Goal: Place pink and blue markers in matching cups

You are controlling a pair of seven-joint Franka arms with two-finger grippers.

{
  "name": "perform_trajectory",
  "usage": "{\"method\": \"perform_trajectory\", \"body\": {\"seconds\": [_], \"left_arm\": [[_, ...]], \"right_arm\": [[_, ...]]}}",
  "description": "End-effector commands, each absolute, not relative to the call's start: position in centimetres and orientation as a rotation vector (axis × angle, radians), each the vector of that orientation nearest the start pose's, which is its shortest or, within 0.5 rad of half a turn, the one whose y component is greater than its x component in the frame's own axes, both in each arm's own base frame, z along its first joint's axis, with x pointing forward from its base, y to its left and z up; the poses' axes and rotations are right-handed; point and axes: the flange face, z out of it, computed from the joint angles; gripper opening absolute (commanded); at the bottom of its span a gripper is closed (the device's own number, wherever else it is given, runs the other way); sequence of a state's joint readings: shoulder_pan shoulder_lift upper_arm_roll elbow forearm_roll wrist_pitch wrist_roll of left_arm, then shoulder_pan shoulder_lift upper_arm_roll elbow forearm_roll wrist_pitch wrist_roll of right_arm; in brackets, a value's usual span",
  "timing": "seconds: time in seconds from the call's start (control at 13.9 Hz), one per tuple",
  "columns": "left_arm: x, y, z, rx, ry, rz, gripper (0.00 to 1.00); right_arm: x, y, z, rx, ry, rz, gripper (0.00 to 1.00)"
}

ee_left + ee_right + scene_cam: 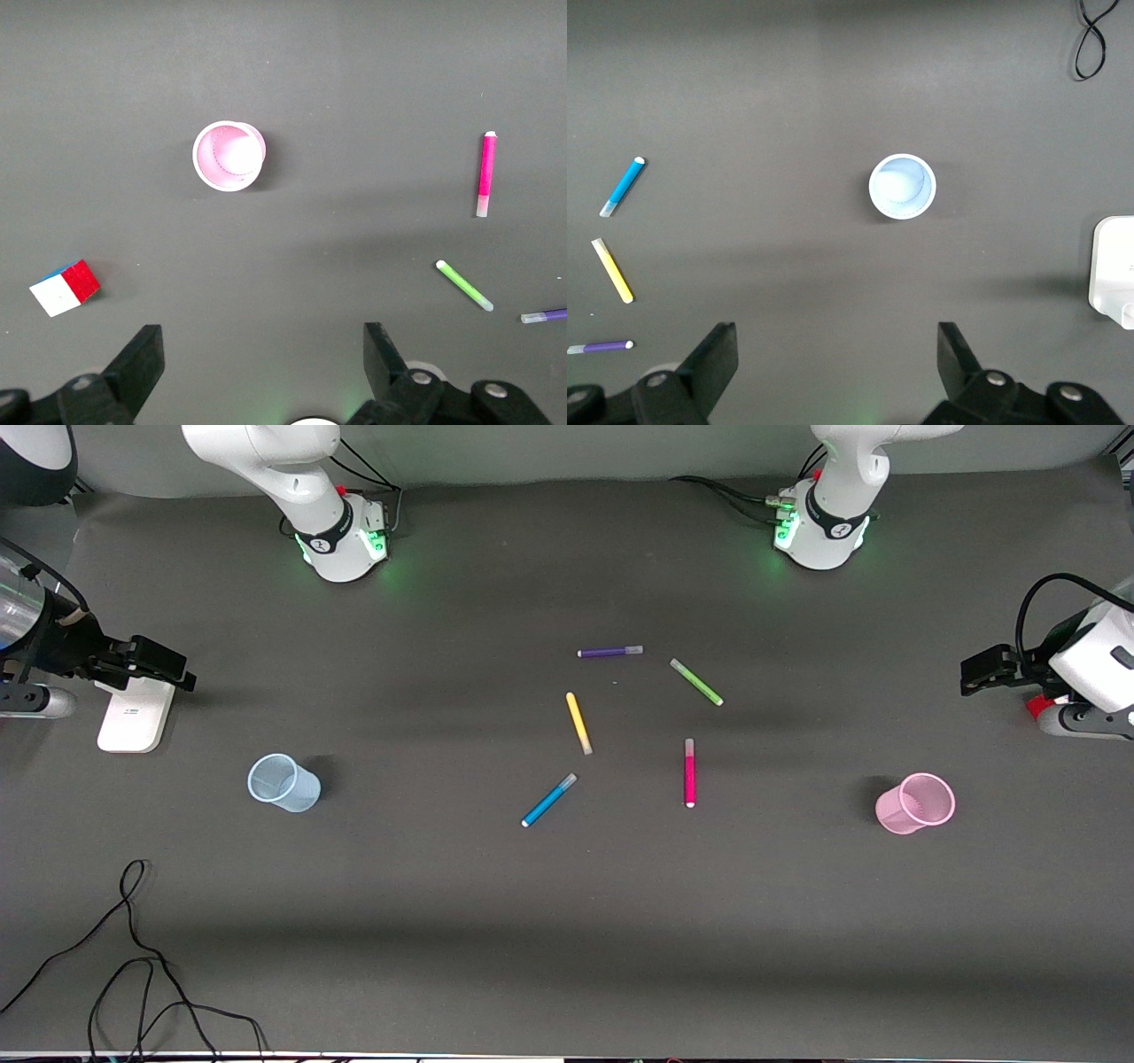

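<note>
Dark bench (567,921) is carrying five markers and two cups: blue marker (548,801) at seven o'clock of the cluster, pink marker (689,773) at five.

Left gripper (262,365) is hanging open over the pink cup (229,156).

Right gripper (837,363) is hanging open over the blue cup (902,186).

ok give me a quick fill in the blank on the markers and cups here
1. The pink marker lies nearer the front camera than the ____ marker.
2. The blue cup stands toward the ____ arm's end of the table.
3. Both cups hold ____ markers; the pink cup shows none.
4. Both tools, left tool and right tool, are ____.

Missing words: green; right; no; open
</note>
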State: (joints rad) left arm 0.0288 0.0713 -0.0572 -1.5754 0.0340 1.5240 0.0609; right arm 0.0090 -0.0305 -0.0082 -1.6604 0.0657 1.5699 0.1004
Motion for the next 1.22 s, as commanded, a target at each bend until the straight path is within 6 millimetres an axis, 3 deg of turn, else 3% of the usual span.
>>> {"method": "perform_trajectory", "body": {"seconds": [0.0,0.5,0.79,1.01,1.15], "left_arm": [[56.0,-1.3,58.4,-3.113,0.156,0.168,1.0],[56.2,-1.4,58.5,-3.115,0.159,0.151,1.0],[56.4,-1.7,58.4,-3.124,0.164,0.154,1.0],[56.3,-3.5,58.5,-3.124,0.214,0.137,1.0],[56.2,-5.4,58.5,-3.121,0.267,0.137,0.99]], "right_arm": [[54.5,0.3,60.4,-3.05,0.172,0.104,1.0],[54.0,0.1,60.0,-3.036,0.185,0.179,1.0],[56.4,0.7,58.4,-3.022,0.267,0.213,1.0],[57.7,2.0,56.1,-3.016,0.323,0.28,1.0],[58.4,5.6,54.1,-3.026,0.365,0.337,1.0]]}}
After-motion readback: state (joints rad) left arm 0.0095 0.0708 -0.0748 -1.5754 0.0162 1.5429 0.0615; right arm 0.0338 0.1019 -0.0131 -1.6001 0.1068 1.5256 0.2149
